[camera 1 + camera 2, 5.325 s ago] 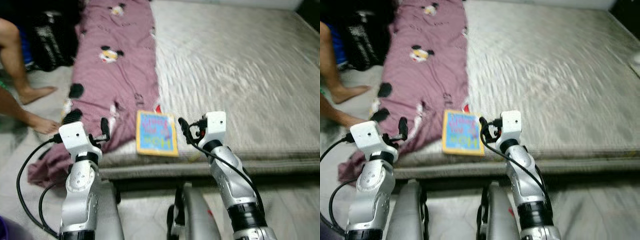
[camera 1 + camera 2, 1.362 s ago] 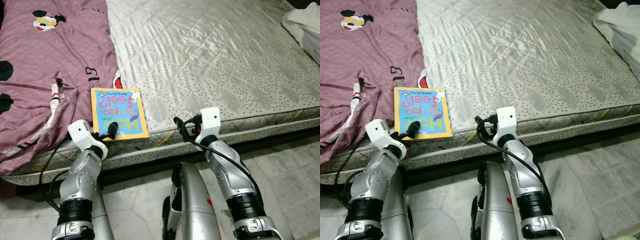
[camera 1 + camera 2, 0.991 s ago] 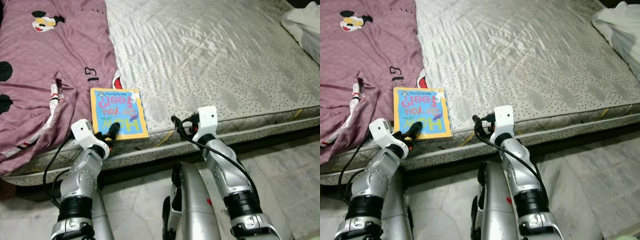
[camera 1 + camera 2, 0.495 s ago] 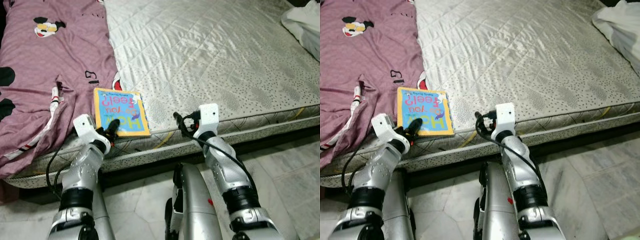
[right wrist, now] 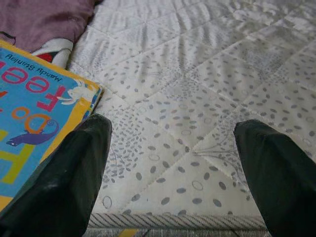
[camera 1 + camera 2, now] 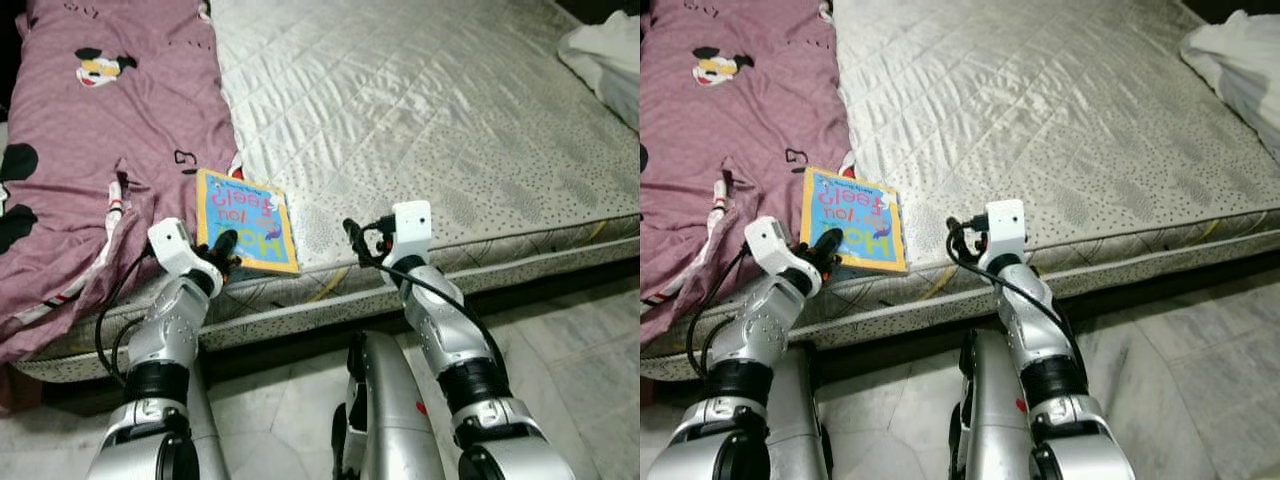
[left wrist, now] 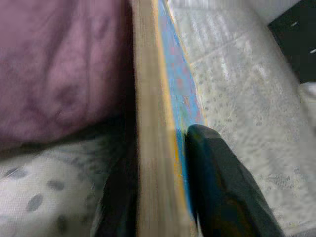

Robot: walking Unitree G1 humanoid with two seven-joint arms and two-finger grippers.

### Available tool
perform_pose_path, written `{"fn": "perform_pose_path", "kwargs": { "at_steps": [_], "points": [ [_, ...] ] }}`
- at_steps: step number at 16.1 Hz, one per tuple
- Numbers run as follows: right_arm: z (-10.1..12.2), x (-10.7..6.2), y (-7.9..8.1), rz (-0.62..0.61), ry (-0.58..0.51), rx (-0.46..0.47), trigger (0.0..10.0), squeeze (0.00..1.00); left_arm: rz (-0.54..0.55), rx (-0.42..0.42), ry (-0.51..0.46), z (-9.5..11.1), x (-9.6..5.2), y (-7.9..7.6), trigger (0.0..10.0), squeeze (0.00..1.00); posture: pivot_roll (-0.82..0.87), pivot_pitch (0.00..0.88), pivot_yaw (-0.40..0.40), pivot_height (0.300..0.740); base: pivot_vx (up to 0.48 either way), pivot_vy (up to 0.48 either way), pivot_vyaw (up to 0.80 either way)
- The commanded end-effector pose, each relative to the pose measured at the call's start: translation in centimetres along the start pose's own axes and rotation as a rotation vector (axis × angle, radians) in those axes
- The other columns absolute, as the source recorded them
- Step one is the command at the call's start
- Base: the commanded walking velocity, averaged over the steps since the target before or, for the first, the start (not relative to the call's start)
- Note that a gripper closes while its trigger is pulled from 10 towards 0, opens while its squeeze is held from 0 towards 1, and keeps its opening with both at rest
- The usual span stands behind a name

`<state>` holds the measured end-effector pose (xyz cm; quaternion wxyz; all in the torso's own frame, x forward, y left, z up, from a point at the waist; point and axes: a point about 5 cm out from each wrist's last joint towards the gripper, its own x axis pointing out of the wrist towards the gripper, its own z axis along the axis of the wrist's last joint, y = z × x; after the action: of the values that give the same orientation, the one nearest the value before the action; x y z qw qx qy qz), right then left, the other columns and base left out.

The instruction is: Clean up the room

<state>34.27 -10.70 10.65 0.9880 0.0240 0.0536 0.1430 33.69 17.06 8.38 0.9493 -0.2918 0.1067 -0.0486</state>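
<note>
A blue and yellow children's book [image 6: 244, 220] lies at the near edge of the mattress [image 6: 430, 110], its left side against a purple blanket [image 6: 100, 150]. My left gripper [image 6: 222, 250] is at the book's near left corner. In the left wrist view the book's edge [image 7: 153, 148] sits between the two black fingers [image 7: 217, 182], so the gripper is shut on it. My right gripper [image 6: 355, 240] hovers over the mattress edge just right of the book. Its fingers [image 5: 59, 173] stand wide apart with bare quilted mattress between them.
The purple blanket with cartoon prints covers the left part of the bed and droops over its edge. A bundle of white cloth [image 6: 605, 50] lies at the far right of the bed. Pale tiled floor [image 6: 570, 370] runs in front of the bed.
The view has shifted a little. The book now lies slightly skewed, with my left gripper closed in on its near corner. The right gripper has moved lower.
</note>
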Motion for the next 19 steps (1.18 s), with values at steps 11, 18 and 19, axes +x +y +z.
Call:
{"fn": "perform_pose_path", "kwargs": {
  "at_steps": [11,18,19],
  "points": [
    [0.3,0.8,-0.5,-0.027,-0.022,0.002,10.0,0.0,-0.009,0.045,-0.082,1.7,0.2,-0.6,0.0,0.0,0.03,0.039,-0.096,0.521,0.0,0.0,0.0],
    [2.3,1.7,-0.1,-0.023,-0.144,0.086,10.0,0.0,0.136,0.342,-0.19,2.4,-2.6,-0.4,10.0,0.0,0.06,0.0,-0.065,0.539,0.0,0.0,0.0],
    [2.5,1.8,0.0,-0.021,-0.151,0.092,10.0,0.0,0.174,0.368,-0.21,2.6,-2.9,-0.3,10.0,0.0,0.07,0.0,-0.065,0.549,0.0,0.0,0.0]
  ]
}}
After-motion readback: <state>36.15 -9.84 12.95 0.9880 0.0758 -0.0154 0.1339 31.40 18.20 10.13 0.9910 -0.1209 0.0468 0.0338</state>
